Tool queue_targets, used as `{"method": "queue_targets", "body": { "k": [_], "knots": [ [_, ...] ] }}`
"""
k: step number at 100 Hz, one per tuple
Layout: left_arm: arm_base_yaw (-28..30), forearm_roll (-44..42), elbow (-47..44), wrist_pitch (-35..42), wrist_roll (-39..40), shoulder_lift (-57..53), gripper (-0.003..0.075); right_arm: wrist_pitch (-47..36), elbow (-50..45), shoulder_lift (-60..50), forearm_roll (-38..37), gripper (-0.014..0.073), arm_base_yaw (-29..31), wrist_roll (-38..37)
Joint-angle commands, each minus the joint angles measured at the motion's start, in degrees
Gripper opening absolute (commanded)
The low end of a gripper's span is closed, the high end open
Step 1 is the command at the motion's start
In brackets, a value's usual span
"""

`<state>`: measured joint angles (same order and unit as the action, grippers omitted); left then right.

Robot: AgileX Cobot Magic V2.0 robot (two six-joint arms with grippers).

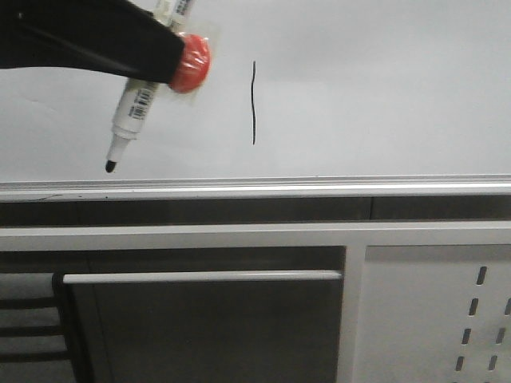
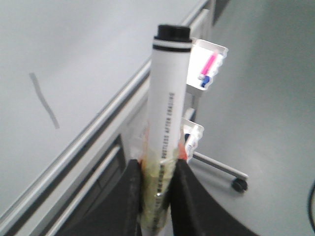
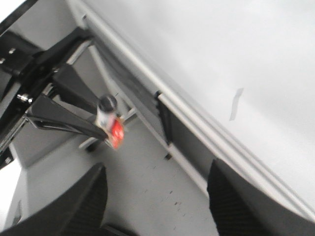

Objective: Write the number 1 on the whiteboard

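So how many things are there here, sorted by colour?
Black: 1, the number 1 drawn on the board.
Pale grey-white: 1, the whiteboard.
White with a black tip: 1, the marker pen in the left hand.
Red: 1, a round piece taped beside the pen.
Total: 4.

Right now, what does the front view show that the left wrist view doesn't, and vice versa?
Front only: the marker's black tip, off the whiteboard to the left of the number 1; an orange-red pad on the left gripper; a perforated panel below.

Left wrist only: the marker's black rear end, and a small wheeled stand holding pink and blue items.

Both: the marker clamped in the left gripper, the number 1, the board's silver rail.
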<state>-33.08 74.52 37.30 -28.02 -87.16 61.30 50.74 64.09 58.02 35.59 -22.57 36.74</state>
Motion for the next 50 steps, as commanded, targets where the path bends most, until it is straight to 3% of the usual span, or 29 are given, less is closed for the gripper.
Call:
{"method": "queue_targets", "body": {
  "k": [1,26,50],
  "knots": [
    [0.0,7.0,-0.7,8.2,0.5,-4.1,-0.002,-2.2,1.1,-3.7,1.7,0.0405,3.3,-0.2],
    [0.0,26.1,-5.5,24.8,-11.0,-12.3,-0.002,-10.0,-6.2,-10.5,3.5,0.0405,5.1,-0.2],
    [0.0,28.2,-3.8,27.3,-14.8,-8.7,-0.002,-16.3,-10.8,-12.4,7.2,0.0405,5.1,-0.2]
  ]
}}
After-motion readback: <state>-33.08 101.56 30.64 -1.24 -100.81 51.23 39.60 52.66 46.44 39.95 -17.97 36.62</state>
